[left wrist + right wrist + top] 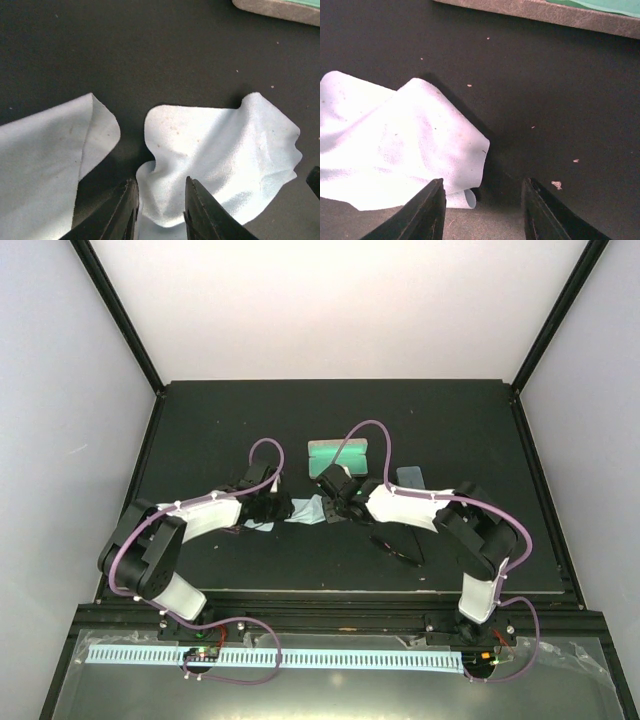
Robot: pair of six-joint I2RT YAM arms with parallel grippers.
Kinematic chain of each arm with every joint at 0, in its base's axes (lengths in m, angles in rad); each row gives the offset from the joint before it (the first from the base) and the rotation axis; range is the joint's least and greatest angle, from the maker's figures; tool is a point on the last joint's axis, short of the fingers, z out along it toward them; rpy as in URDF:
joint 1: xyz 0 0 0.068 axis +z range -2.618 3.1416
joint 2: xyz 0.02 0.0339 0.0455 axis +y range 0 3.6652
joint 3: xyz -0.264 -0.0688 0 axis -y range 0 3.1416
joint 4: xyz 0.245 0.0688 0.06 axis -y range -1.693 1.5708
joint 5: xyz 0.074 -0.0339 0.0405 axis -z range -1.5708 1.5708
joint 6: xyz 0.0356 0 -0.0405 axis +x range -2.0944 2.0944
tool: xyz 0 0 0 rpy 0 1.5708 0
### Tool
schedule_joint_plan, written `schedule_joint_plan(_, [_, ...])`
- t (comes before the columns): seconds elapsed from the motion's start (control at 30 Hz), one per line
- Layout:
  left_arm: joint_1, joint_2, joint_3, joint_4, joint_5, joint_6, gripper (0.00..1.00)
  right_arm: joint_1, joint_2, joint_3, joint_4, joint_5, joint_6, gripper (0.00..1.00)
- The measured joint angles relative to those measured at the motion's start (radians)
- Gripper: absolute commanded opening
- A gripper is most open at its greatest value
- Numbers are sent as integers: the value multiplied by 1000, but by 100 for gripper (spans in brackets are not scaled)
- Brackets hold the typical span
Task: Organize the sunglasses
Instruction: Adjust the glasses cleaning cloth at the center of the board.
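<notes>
black sunglasses (397,548) | lying on black mat (200,430) | right of centre

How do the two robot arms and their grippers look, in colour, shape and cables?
Both arms have black joints and white link covers: left arm, right arm. A thin purple cable loops along each. The left gripper and right gripper have two dark, tapered fingers each. No markings are readable.

Case (340,454) lies mid-table (200,430), behind both grippers. Cloth (308,510) lies between left gripper (285,508) and right gripper (328,508); second cloth (258,526) just left. Sunglasses (398,546) lie nearer, right of centre.
</notes>
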Motion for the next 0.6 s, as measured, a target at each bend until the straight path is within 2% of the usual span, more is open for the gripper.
schedule_joint_plan(0.13, [26, 11, 13, -8, 2, 19, 36, -3, 2, 5, 0, 2, 26, 38])
schedule_joint_plan(0.33, [43, 63, 88, -26, 10, 68, 37, -36, 40, 43, 11, -4, 70, 41])
schedule_joint_plan(0.5, [43, 145, 136, -40, 38, 96, 35, -45, 99, 73, 24, -38, 79, 42])
schedule_joint_plan(0.6, [45, 171, 162, -42, 66, 106, 31, -44, 112, 78, 29, -61, 78, 39])
